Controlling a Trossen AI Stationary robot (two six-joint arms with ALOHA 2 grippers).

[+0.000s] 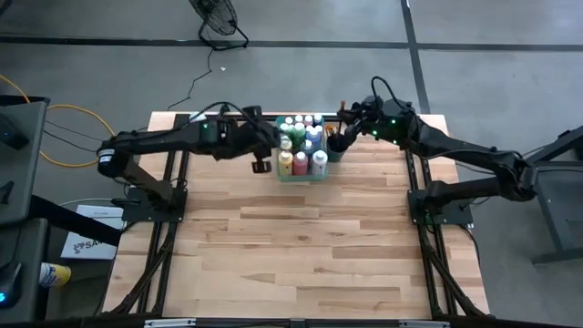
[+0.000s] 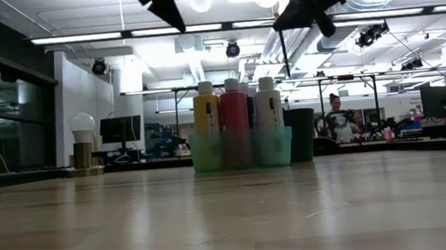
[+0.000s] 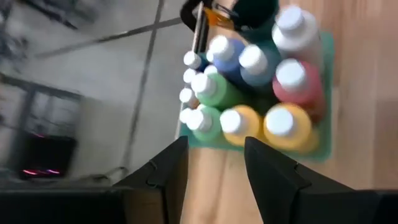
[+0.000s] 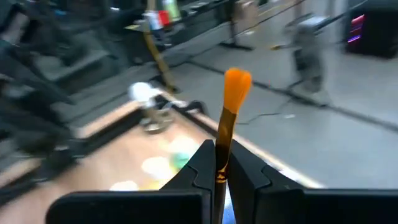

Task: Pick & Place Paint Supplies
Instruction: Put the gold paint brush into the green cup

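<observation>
Teal plastic tray (image 1: 293, 177) sits near the far edge of the wooden worktop (image 1: 301, 246), midway along it, packed with white-capped paint bottles (image 1: 301, 146). From table height, a yellow bottle (image 2: 206, 118), a red bottle (image 2: 235, 117) and a pale grey bottle (image 2: 268, 111) stand upright side by side in the tray's front row, with a dark cup (image 2: 300, 134) just beside them. The left gripper (image 1: 271, 138) hangs above the tray's left side, its jaws parted with nothing between them; its wrist camera looks down past both fingers (image 3: 169, 171) onto the bottle caps. The right gripper (image 1: 347, 127) hovers over the cup at the tray's right side, jaws closed on a paintbrush (image 4: 229, 118) whose orange bristle tip stands up clear of the fingers. Both arms reach in from opposite sides of the worktop and nearly meet above the tray. Beyond the table, a person (image 2: 339, 119) is visible far back in the room, and a round white lamp (image 2: 83, 138) stands at the left.
</observation>
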